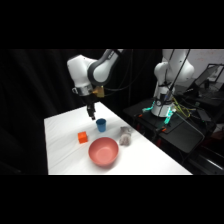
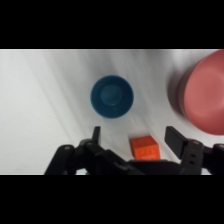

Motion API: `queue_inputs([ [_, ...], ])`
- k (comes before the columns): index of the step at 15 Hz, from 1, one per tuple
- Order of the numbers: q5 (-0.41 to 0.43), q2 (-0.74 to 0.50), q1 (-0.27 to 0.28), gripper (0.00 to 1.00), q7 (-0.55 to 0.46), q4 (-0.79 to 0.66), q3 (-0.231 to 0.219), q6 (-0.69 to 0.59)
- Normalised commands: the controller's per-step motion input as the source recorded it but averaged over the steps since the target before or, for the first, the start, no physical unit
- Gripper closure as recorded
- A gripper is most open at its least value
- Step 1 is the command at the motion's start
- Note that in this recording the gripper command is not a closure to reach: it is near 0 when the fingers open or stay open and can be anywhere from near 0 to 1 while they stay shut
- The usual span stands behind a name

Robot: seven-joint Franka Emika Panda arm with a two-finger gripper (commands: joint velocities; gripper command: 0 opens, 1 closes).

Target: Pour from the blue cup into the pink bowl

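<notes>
The blue cup (image 1: 101, 125) stands upright on the white table, just behind the pink bowl (image 1: 103, 151). My gripper (image 1: 91, 115) hangs above the table, a little to the left of the cup and apart from it. From the wrist view I look straight down into the blue cup (image 2: 112, 96), with the pink bowl (image 2: 205, 97) cut off at the right edge. The gripper (image 2: 134, 137) is open, its two dark fingers (image 2: 176, 139) spread wide with nothing held between them.
A small orange cube (image 1: 83, 137) sits left of the bowl and shows between the fingers as the orange cube (image 2: 144, 148). A grey lumpy object (image 1: 125, 135) lies right of the cup. The table's right edge (image 1: 150, 142) borders dark equipment.
</notes>
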Motion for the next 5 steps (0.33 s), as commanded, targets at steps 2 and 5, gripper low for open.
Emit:
queue_inputs([
  [2, -0.101, -0.47, 0.013, 0.0, 0.24, 0.22, -0.008, -0.63],
  [5, -0.206, -0.34, 0.045, 0.0, 0.35, 0.14, 0.009, -0.38],
])
